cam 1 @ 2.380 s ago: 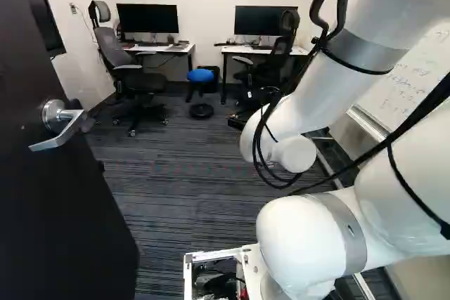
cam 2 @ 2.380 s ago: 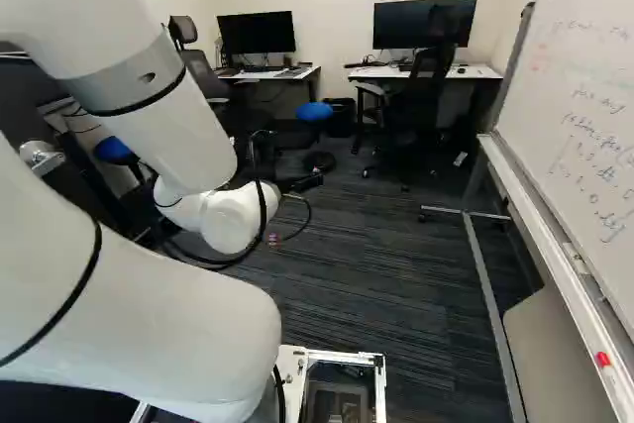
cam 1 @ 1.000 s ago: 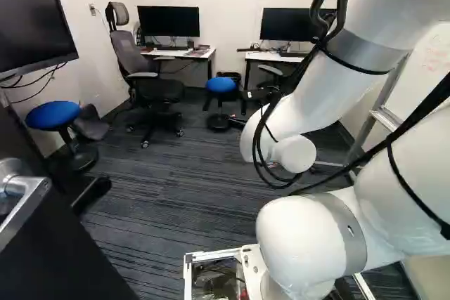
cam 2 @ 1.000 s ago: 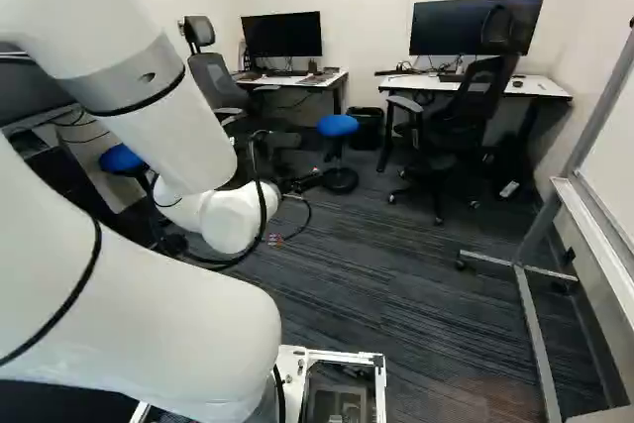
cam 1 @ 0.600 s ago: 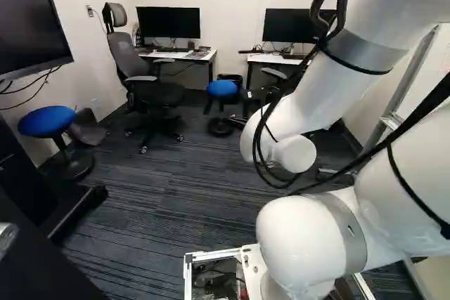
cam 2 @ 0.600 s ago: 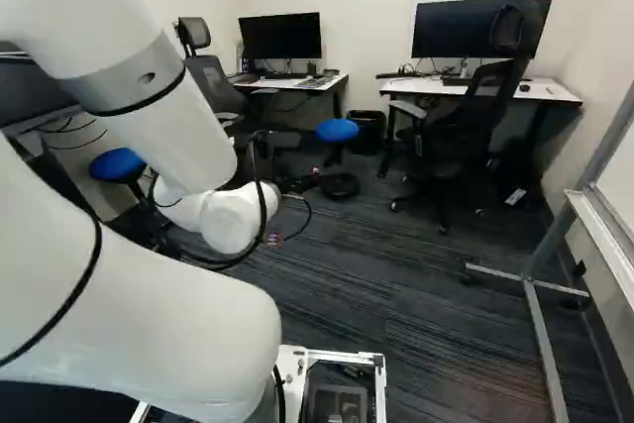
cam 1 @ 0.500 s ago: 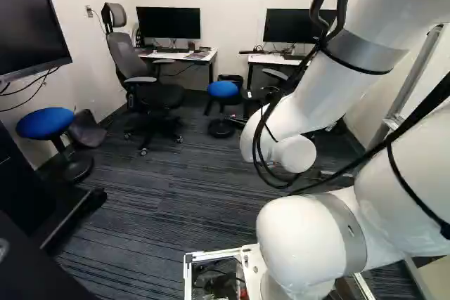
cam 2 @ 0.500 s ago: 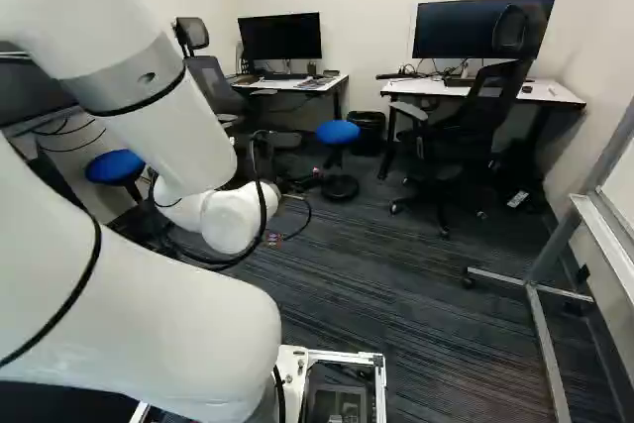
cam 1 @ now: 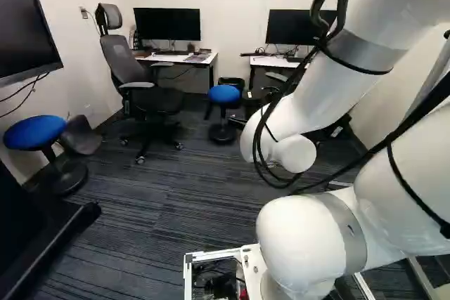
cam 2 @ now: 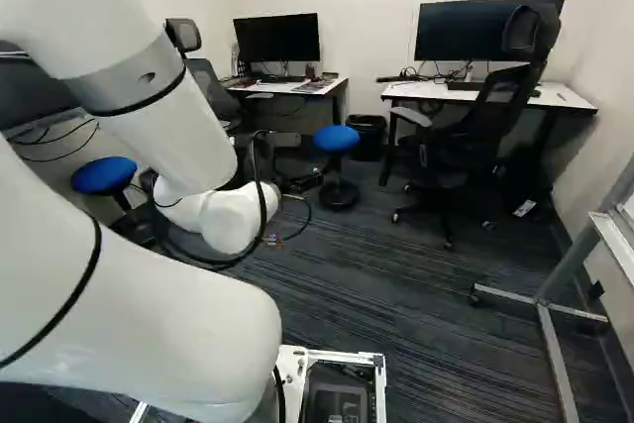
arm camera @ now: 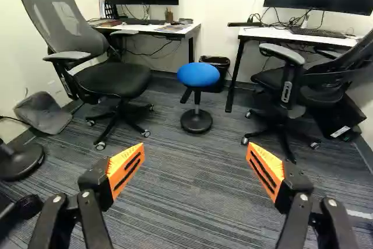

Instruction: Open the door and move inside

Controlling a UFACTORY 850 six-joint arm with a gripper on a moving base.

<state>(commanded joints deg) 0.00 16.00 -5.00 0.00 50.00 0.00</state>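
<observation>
Door — out of sight in all three views; cannot tell where it is, which way it points, how its long axis runs or how it looks. Reaching out with the gripper (cam 2: 303, 183), fingers wide apart — well short of the blue stool (arm camera: 198, 75) beside the bin (arm camera: 217, 63). Left of that stool in the left base view, a grey chair (cam 1: 121, 61); right of it in the right base view, a black chair (cam 2: 504, 98).
</observation>
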